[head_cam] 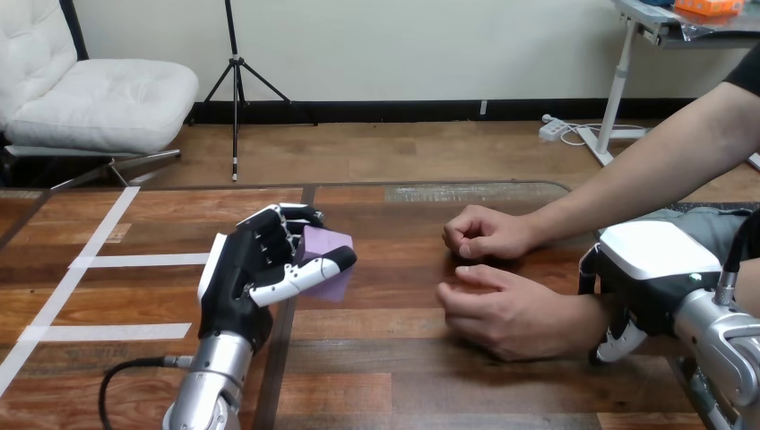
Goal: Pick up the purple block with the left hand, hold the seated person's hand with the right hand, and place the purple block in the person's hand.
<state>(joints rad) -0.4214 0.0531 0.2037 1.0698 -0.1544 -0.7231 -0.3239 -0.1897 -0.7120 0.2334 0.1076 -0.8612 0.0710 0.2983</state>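
Your right hand [659, 255] sits lowest, at the frame's lower right, against the wrist of the person's nearer hand [506, 309]; you cannot tell whether it grips that wrist. Left of centre, your left hand [255, 273] is closed round the purple block [327, 242], with the thumb across its front face. Expect the block to be light, rigid and smooth-sided, so it could twist out of a corner pinch; hold it on 2 opposite flat faces. Both of the person's hands rest palm down on the table [403, 376], loosely curled, the farther hand [488, 235] just above the nearer, so no open palm is offered yet.
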